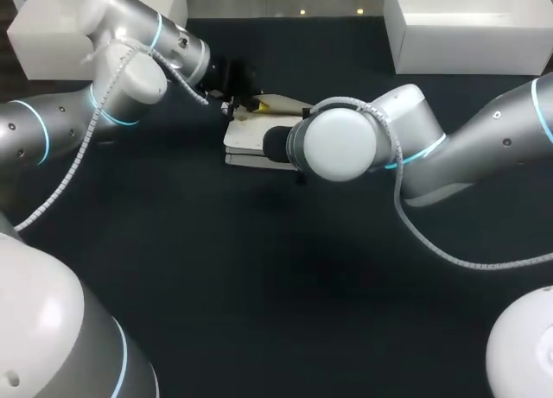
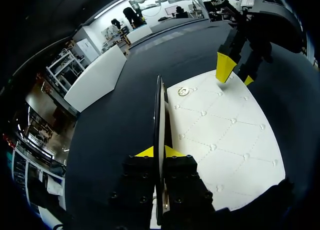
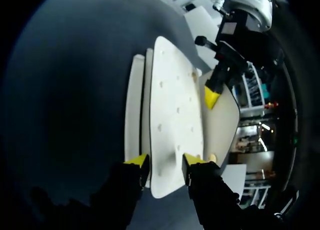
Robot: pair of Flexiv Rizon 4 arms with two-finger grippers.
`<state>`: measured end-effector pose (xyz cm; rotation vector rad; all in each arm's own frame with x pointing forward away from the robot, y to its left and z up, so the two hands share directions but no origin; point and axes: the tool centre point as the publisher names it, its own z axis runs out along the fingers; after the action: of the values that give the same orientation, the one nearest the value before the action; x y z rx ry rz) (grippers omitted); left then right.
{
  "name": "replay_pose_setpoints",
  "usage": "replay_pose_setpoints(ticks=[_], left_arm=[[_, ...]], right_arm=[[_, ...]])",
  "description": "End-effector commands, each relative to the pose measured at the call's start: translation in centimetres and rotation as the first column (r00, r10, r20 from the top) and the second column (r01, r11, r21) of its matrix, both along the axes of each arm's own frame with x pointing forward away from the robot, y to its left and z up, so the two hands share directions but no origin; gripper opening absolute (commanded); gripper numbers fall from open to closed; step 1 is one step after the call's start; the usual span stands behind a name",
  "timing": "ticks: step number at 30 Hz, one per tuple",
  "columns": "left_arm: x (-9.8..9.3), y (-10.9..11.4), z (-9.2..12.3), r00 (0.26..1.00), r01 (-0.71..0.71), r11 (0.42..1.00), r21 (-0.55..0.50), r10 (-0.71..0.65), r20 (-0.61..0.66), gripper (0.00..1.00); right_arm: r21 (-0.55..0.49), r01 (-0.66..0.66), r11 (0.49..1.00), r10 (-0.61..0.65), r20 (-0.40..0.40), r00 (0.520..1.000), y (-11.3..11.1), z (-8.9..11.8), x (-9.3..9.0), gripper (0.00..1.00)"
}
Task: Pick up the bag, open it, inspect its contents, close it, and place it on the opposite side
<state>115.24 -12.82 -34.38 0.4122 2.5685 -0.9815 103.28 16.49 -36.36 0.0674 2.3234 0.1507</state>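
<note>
Head view: the bag [image 1: 246, 139] lies on the table [image 1: 259, 277] toward its far middle, between our two arms. We judge it is being opened: the left gripper [image 1: 249, 106] comes in at its far-left corner, while the right arm [image 1: 339, 146] covers its right end, with that arm's fingers hidden under the wrist. A white box [image 1: 52, 27] stands at the far-left corner and a second box [image 1: 467, 27] at the far right, each well apart from the bag. The near half of the table gives either arm room to swing. Left wrist view: our fingers are pinched narrow on the flap [image 2: 160, 120], which stands upright on edge between the yellow tips, raised off the quilted face, we judge, so that the inside can be seen. The gold clasp [image 2: 183, 92] sits on that face just beside the flap's far end. At the face's far edge the right gripper [image 2: 237, 74] is closing on the bag, one tip on top and one past the edge, seemingly to anchor it against our pull. Right wrist view: our fingers stand at a middling gap with a white panel of the bag between them, still closing and not yet clamped on it. The left gripper's tip sits ahead, at the flap. Dark table runs on beside the bag on the side away from the flap, so carrying it across looks unhindered.
</note>
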Motion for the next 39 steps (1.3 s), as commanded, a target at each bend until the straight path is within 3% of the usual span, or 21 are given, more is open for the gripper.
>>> replay_pose_setpoints(ticks=[1,13,15,16,30,39], left_arm=[[0.4,-0.2,-0.4,1.0,0.003,1.0,0.0,-0.003,-0.006,0.0],[0.5,-0.1,-0.5,1.0,0.002,1.0,0.006,-0.002,-0.013,0.0],[0.4,0.0,-0.5,1.0,0.002,1.0,0.004,-0.002,-0.012,0.0],[0.4,0.0,-0.5,1.0,0.002,1.0,0.002,-0.002,-0.011,0.0],[-1.8,0.4,1.0,0.988,0.02,0.998,-0.061,-0.01,0.154,0.0],[-3.0,0.6,0.1,0.963,0.034,0.996,-0.079,-0.011,0.27,0.0]], right_arm=[[-0.002,0.004,1.0,-0.004,0.005,1.0,0.2,-0.2,0.0,0.4],[-0.016,0.021,1.0,-0.021,0.007,1.0,0.3,-0.2,0.2,0.24],[-0.018,0.023,1.0,-0.023,0.008,1.0,0.3,-0.2,0.2,0.15],[-0.019,0.024,1.0,-0.024,0.008,1.0,0.3,-0.2,0.2,0.0],[-0.009,0.042,0.999,-0.042,-0.001,0.999,0.4,-0.4,0.2,0.0],[-0.009,0.042,0.999,-0.042,-0.001,0.999,0.4,-0.4,0.2,0.0]])
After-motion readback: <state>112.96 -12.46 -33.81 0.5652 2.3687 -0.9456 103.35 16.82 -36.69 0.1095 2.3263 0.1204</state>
